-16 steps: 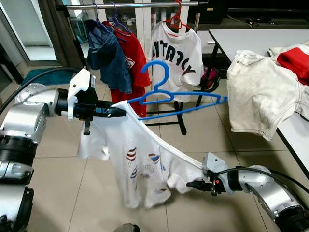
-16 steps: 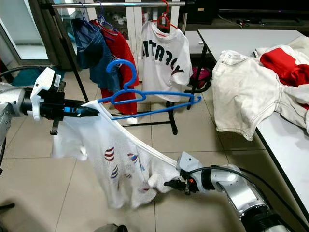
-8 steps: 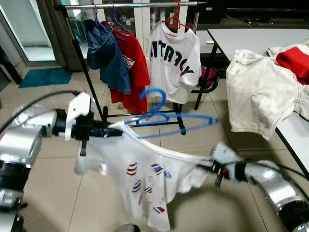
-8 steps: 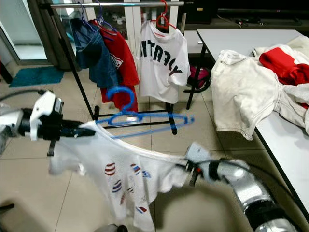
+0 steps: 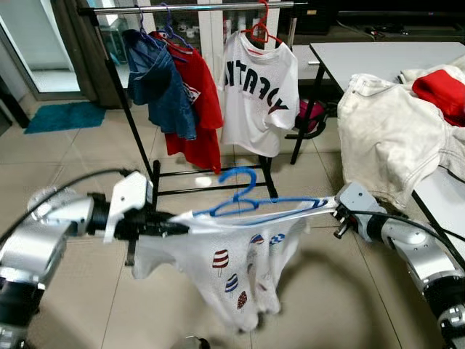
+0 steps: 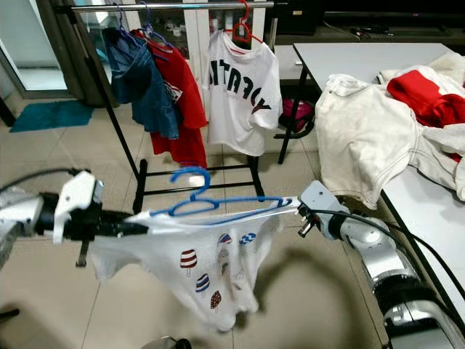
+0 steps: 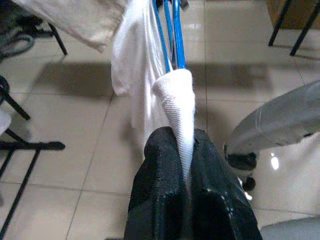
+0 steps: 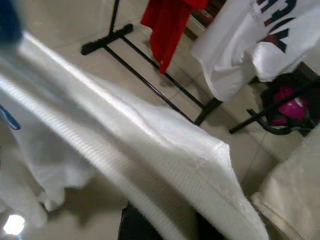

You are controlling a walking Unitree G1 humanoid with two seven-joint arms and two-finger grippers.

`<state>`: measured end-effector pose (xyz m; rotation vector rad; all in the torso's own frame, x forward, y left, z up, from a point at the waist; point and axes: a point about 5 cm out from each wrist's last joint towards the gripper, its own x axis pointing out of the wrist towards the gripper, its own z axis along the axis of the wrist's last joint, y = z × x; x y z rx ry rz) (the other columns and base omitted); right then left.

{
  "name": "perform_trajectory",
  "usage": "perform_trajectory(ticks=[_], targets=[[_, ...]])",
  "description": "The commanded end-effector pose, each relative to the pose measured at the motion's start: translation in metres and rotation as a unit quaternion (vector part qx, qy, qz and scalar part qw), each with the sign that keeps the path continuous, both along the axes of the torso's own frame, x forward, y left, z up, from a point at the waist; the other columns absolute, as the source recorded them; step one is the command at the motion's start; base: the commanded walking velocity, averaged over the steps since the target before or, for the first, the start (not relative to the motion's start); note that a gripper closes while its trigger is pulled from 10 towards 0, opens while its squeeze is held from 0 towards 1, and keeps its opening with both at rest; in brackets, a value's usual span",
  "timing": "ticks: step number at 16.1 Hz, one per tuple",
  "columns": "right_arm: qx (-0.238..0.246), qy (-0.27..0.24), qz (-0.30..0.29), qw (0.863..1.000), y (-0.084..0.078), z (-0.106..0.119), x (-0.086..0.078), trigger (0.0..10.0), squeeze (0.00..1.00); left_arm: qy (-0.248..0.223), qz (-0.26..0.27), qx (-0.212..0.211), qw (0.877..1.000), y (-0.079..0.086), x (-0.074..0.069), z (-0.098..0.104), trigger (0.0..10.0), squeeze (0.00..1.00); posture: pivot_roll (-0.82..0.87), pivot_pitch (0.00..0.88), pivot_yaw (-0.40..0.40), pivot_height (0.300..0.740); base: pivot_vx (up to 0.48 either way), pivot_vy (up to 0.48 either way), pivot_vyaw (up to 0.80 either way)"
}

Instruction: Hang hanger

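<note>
Since a second ago our right gripper has moved mostly sideways and slightly up while the left came down, so the white T-shirt (image 5: pixel 232 254) now stretches almost level between our two grippers instead of sloping down to the right, and the blue hanger (image 5: pixel 251 203) has dropped lower, in front of the rack's base.

On our left, the left gripper (image 5: pixel 178 227) has its fingers (image 7: pixel 160 175) pressed together on a fold of the shirt's edge, with the hanger's blue wires just beyond the pinch. The shirt, printed with small ice lollies, droops in the middle, and the hanger sits along its top edge, hook upright. On our right, the right gripper (image 5: pixel 336 209) pinches the opposite end of that edge at the hanger's tip.

Behind stands the clothes rack (image 5: pixel 127 109) with a denim garment (image 5: pixel 160 80), a red shirt (image 5: pixel 200 102) and a lettered white shirt (image 5: pixel 258 91). At far right a table (image 5: pixel 349 54) carries piled clothes (image 5: pixel 392 134).
</note>
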<state>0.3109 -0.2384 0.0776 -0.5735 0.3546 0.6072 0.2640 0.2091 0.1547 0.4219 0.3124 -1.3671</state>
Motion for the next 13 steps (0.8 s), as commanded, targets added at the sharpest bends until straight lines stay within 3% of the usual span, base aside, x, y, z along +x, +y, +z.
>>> perform_trajectory(ticks=[1, 3, 6, 9, 11, 13], targets=[[-0.01, -0.013, -0.025, 1.0, -0.012, 0.006, 0.003, 0.0, 0.0, -0.007, 0.005, 0.028, 1.0, 0.007, -0.001, 0.003, 0.0, 0.0, -0.15, 0.0, 0.048, 0.74, 0.0, 0.0, 0.0], [-0.02, -0.013, -0.026, 0.999, -0.014, 0.006, 0.004, 0.0, 0.0, -0.008, 0.01, 0.024, 1.0, 0.008, -0.004, 0.003, 0.0, 0.0, -0.15, 0.0, 0.044, 0.74, 0.0, 0.0, 0.0], [-0.026, -0.02, -0.018, 0.999, -0.013, 0.009, 0.008, 0.0, 0.0, -0.019, 0.026, 0.084, 0.996, 0.015, -0.002, -0.006, 0.0, 0.0, -0.15, 0.0, 0.044, 0.74, 0.0, 0.0, 0.0], [-0.023, -0.027, -0.006, 0.999, -0.009, 0.012, 0.01, 0.0, 0.0, -0.016, 0.023, 0.097, 0.995, 0.013, -0.003, -0.013, 0.0, 0.0, -0.16, 0.0, 0.045, 0.74, 0.0, 0.0, 0.0], [-0.021, -0.033, 0.012, 0.999, -0.003, 0.014, 0.011, 0.0, 0.0, -0.032, 0.025, 0.117, 0.992, 0.009, 0.002, -0.018, 0.0, 0.0, -0.16, 0.0, 0.045, 0.74, 0.0, 0.0, 0.0], [-0.031, -0.036, 0.078, 0.996, 0.015, 0.019, 0.009, 0.0, 0.0, -0.078, 0.031, 0.109, 0.99, -0.008, 0.02, -0.018, 0.0, 0.0, -0.16, 0.0, 0.036, 0.74, 0.0, 0.0, 0.0]])
